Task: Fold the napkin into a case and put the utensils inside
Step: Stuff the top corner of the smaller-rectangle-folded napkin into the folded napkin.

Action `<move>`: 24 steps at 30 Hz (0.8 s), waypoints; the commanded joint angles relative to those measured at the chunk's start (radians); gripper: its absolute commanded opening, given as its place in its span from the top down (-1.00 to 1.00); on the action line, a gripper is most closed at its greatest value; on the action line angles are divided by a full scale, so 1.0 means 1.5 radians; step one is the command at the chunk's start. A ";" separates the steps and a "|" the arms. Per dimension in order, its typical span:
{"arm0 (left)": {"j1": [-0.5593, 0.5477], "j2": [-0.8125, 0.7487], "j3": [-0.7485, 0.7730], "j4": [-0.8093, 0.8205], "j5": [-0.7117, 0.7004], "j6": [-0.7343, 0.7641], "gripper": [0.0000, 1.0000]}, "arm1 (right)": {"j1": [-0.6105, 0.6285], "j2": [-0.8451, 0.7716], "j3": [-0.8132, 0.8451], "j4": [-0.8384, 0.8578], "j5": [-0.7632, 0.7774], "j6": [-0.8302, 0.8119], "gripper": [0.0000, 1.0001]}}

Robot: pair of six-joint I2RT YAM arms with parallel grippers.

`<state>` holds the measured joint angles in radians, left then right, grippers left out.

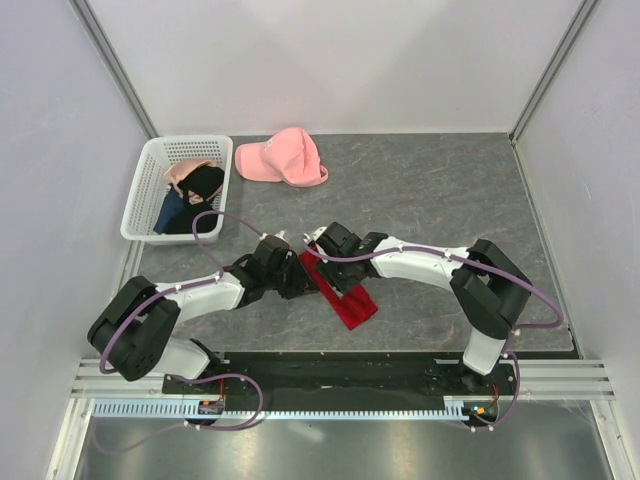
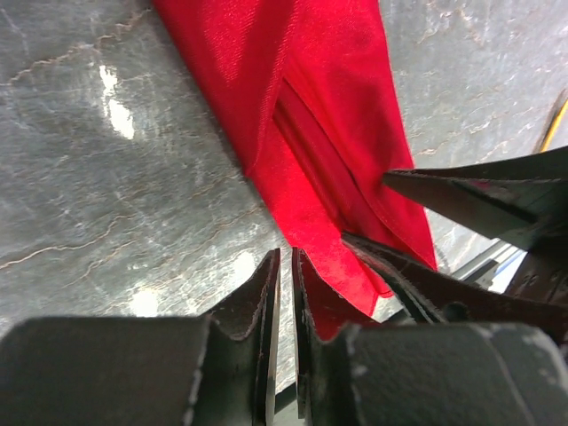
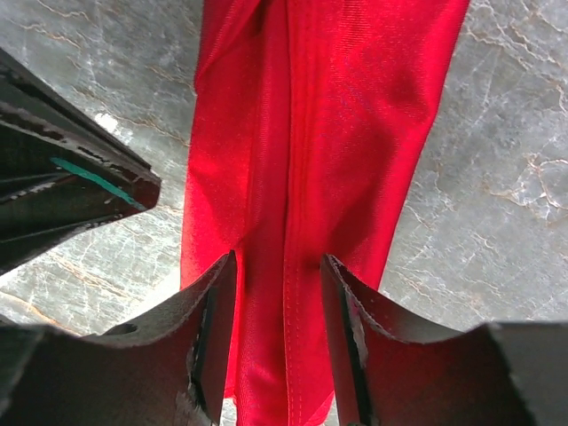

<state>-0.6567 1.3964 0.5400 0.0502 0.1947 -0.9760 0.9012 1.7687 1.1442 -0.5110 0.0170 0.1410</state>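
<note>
The red napkin (image 1: 350, 300) lies on the grey table as a narrow, layered strip running diagonally between the two arms. In the left wrist view the napkin (image 2: 311, 115) shows a long fold down its middle. My left gripper (image 1: 298, 272) (image 2: 286, 262) is at the strip's far-left end, nearly shut with only a thin slit, and bare table shows through it. My right gripper (image 1: 322, 262) (image 3: 277, 266) stands open just above the napkin (image 3: 328, 133), its fingers either side of the stitched fold. The utensils are hidden. A thin orange-yellow sliver (image 2: 552, 129) shows at one edge, and I cannot tell what it is.
A white basket (image 1: 150, 190) holding dark garments (image 1: 200, 190) stands at the back left. A pink cap (image 1: 283, 158) lies beside it. White walls close in the table (image 1: 430, 190) on three sides. The two grippers are very close together over the napkin.
</note>
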 commanded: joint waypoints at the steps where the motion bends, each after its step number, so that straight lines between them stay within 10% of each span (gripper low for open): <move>1: -0.003 0.005 0.001 0.030 0.014 -0.037 0.67 | 0.018 0.015 0.026 0.002 0.023 -0.006 0.00; 24: -0.016 0.063 0.040 0.034 0.014 -0.056 0.68 | 0.037 0.013 0.024 0.011 0.092 0.021 1.00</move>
<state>-0.6708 1.4307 0.5579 0.0593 0.2050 -1.0286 0.9531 1.8042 1.1477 -0.5087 0.1364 0.1589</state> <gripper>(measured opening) 0.166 0.029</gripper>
